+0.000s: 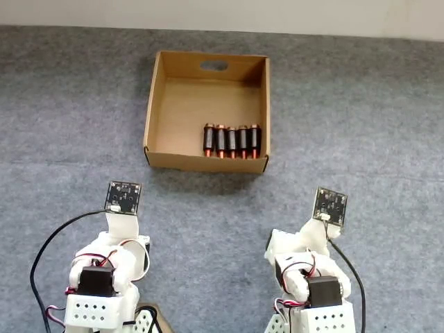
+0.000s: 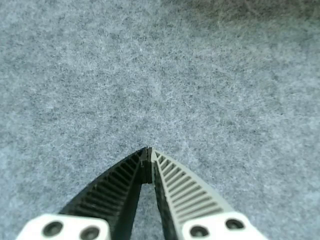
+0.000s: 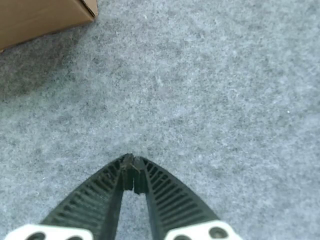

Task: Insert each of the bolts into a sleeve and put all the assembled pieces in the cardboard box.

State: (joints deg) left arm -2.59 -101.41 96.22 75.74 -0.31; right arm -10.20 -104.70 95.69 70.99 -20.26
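Five assembled pieces (image 1: 232,141) lie in the cardboard box (image 1: 194,97), in a side-by-side row against its near wall, toward the near right corner. The long axis of each piece runs near to far.

The box stands on the grey tabletop (image 1: 361,111), far of both arms. The row lies roughly midway between them, to the far right of the left arm (image 1: 111,267) and to the far left of the right arm (image 1: 309,277).

Both arms sit folded at the near edge, each hand pointing down at bare felt.

- The left hand (image 2: 150,155) has its fingertips pressed together and grips nothing.
- The right hand (image 3: 133,162) is likewise closed tip to tip and empty. A corner of the box (image 3: 40,20) lies just beyond it.

Judgement: every piece seen is already assembled and boxed, so the task appears complete and no further pick is called for.
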